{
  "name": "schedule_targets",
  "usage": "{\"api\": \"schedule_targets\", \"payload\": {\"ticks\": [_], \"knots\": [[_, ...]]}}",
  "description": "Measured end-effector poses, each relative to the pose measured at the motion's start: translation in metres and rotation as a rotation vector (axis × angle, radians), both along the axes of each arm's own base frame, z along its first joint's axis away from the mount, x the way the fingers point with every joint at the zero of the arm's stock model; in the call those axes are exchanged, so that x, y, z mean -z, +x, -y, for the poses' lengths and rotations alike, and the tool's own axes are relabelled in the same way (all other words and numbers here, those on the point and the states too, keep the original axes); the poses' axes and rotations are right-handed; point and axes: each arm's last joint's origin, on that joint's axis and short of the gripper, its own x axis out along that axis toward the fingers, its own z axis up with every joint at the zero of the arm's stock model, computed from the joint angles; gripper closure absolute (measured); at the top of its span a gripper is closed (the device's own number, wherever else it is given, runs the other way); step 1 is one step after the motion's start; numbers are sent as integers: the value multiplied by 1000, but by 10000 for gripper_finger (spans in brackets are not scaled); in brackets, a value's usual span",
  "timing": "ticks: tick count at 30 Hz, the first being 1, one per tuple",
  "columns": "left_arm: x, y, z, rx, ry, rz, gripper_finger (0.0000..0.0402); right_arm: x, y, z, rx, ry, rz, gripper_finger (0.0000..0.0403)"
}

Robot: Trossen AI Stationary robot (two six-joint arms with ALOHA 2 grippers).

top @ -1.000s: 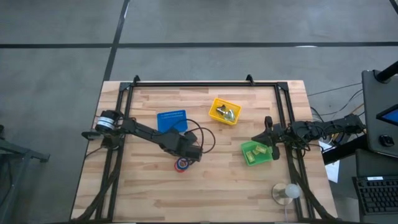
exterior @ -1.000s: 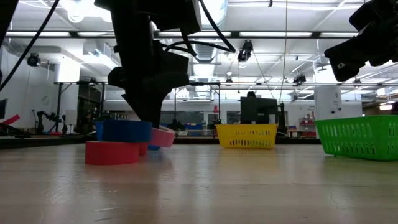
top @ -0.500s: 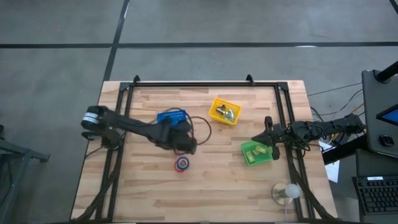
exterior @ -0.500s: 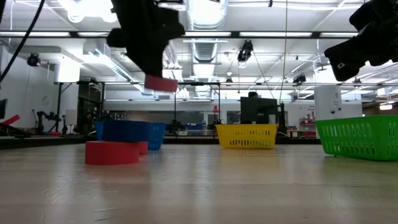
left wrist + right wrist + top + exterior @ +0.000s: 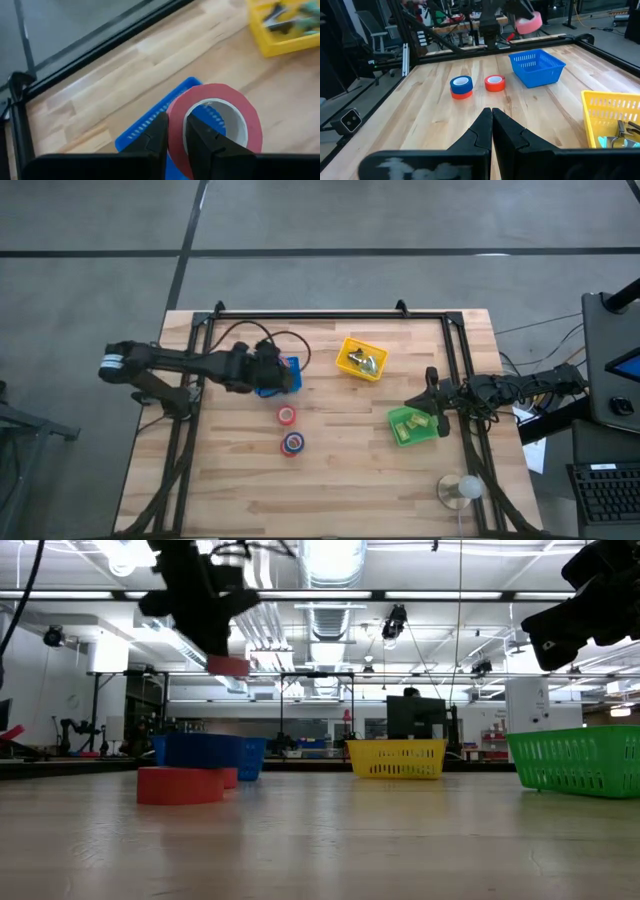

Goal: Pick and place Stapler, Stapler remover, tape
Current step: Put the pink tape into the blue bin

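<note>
Above the blue basket (image 5: 276, 372), the left end effector (image 5: 175, 145) grips a red tape roll (image 5: 215, 122) by its wall, mid-placement. Next it should lower and release. Three rolls (image 5: 287, 415) (image 5: 292, 443) remain on the surface (image 5: 330, 490). The right end effector (image 5: 492, 124) waits closed near the green basket (image 5: 415, 426).
</note>
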Motion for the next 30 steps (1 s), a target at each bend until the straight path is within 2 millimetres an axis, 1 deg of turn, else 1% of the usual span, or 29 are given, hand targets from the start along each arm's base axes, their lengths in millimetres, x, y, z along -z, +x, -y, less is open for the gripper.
{"api": "schedule_targets", "payload": {"ticks": [4, 7, 10, 14, 19, 23, 30], "knots": [[22, -9, -11, -33, -32, 26, 351, 0, 0, 0, 0, 0, 0, 394], [38, -8, -17, -22, -68, 90, 351, 0, 0, 0, 0, -1, 1, 394], [55, -8, -21, -14, -107, 117, 347, 0, 0, 0, -1, -5, 2, 394], [72, -10, -24, -29, -121, 155, 346, 0, 0, 0, 0, -6, 2, 394], [83, -11, -28, -51, -129, 202, 350, 0, 0, 0, 0, -7, 2, 394], [93, -14, -36, -85, -140, 215, 348, 0, 0, 0, 0, -7, 3, 394], [105, -9, -45, -86, -171, 276, 348, 0, 0, 0, 0, -7, 3, 394]]}}
